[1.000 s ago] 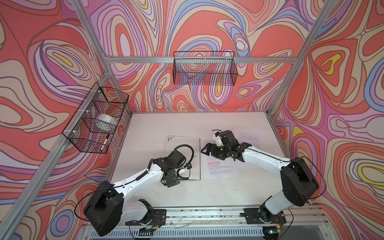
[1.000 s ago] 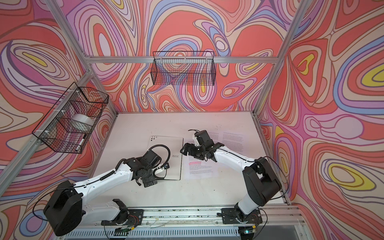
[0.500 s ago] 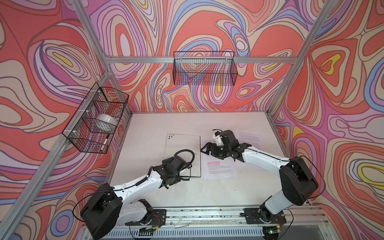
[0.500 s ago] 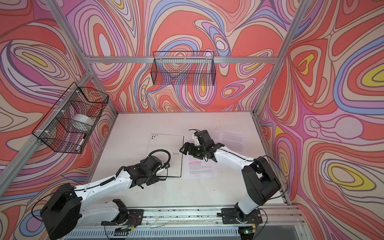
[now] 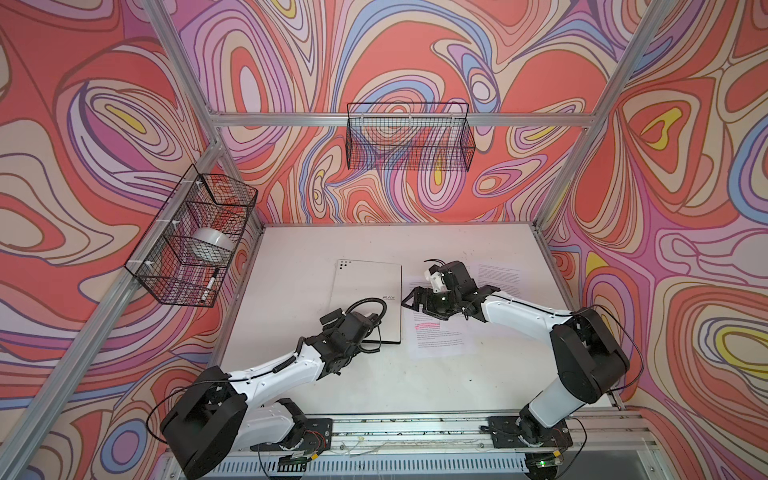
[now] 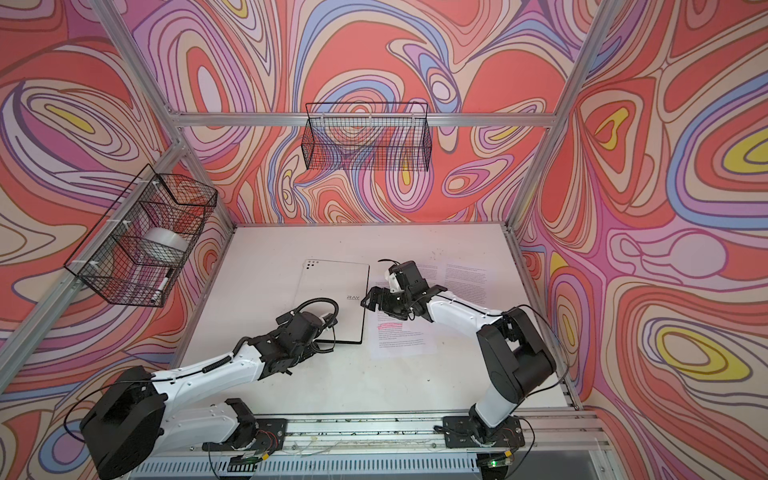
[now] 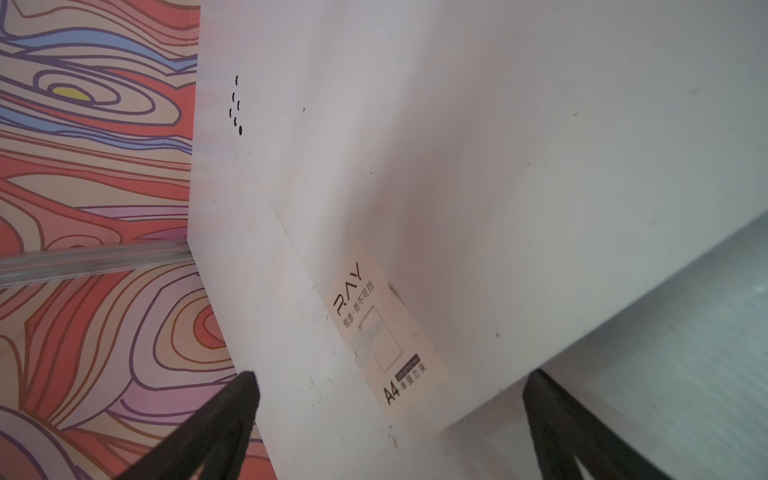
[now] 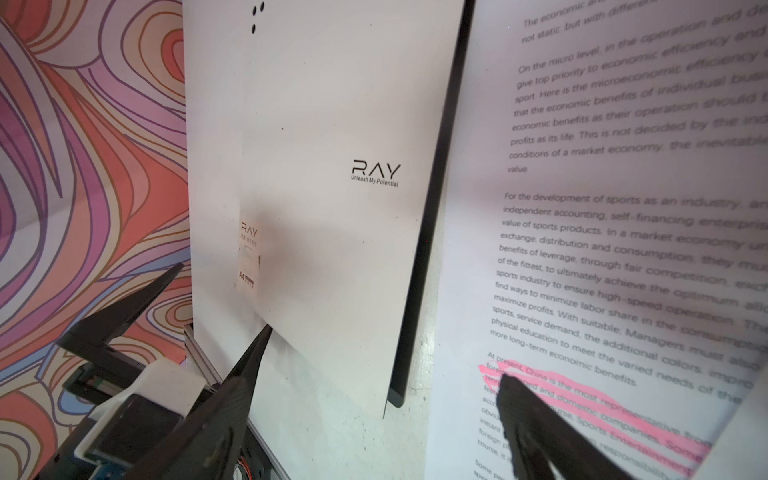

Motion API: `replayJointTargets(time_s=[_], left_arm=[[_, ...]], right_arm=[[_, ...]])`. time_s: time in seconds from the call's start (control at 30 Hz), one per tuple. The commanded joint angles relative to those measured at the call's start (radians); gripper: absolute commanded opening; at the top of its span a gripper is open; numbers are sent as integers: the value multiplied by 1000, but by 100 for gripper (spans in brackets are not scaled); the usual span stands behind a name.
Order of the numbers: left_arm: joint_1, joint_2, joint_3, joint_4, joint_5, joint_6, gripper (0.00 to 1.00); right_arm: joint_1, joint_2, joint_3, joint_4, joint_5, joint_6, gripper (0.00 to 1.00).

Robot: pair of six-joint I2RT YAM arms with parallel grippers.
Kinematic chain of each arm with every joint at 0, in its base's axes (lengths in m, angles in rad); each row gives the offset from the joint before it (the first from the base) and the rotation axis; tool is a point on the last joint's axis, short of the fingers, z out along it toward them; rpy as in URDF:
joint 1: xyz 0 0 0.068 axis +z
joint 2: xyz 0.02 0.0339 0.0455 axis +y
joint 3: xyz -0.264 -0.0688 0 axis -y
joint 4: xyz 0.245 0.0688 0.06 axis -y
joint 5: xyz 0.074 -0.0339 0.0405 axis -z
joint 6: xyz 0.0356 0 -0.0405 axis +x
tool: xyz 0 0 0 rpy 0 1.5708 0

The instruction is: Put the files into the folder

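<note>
The folder (image 5: 365, 291) (image 6: 332, 291) lies shut on the white table, silver-white, with a "RAY" logo. My left gripper (image 5: 353, 341) (image 6: 309, 337) is low at its near left corner. In the left wrist view that gripper (image 7: 392, 390) is open, its jaws either side of the A4 label (image 7: 395, 353). The files are white text sheets: one (image 5: 440, 338) (image 6: 403, 338) with pink lines beside the folder, another (image 5: 498, 276) (image 6: 465, 276) farther right. My right gripper (image 5: 415, 305) (image 6: 370, 301) (image 8: 384, 370) hangs open over the gap between folder (image 8: 332, 208) and pink-marked sheet (image 8: 623, 249).
A wire basket (image 5: 191, 241) on the left wall holds a tape roll (image 5: 214, 241) and a marker (image 5: 210, 284). Another wire basket (image 5: 409, 137) hangs on the back wall. Aluminium posts frame the table, and a rail (image 5: 415, 428) runs along the front.
My left arm has moved forward and its wrist has tilted flatter at the folder's near edge. The folder has slid away from me; the right gripper and sheets have stayed put.
</note>
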Motion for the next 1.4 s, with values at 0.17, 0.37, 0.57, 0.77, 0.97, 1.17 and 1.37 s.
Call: replayJointTargets(time_s=[0.17, 0.37, 0.57, 0.77, 0.97, 1.17, 1.37], left_arm=[[-20, 5, -93, 194, -39, 93, 100], [-29, 46, -116, 330, -74, 148, 100], [-35, 102, -169, 518, -131, 214, 100], [-36, 155, -199, 686, -184, 227, 100], [-36, 177, -195, 753, -232, 227, 100], [-36, 177, -190, 760, -232, 207, 100], [-36, 187, -183, 765, -272, 197, 100]], right_arm=[[-13, 53, 36, 8, -33, -32, 98], [-16, 78, 62, 5, -48, -38, 98], [-19, 100, 82, 8, -66, -47, 98], [-22, 115, 101, 11, -84, -59, 99], [-25, 173, 122, 11, -108, -71, 99], [-27, 203, 125, 41, -152, -66, 99], [-25, 220, 122, 81, -209, -58, 98]])
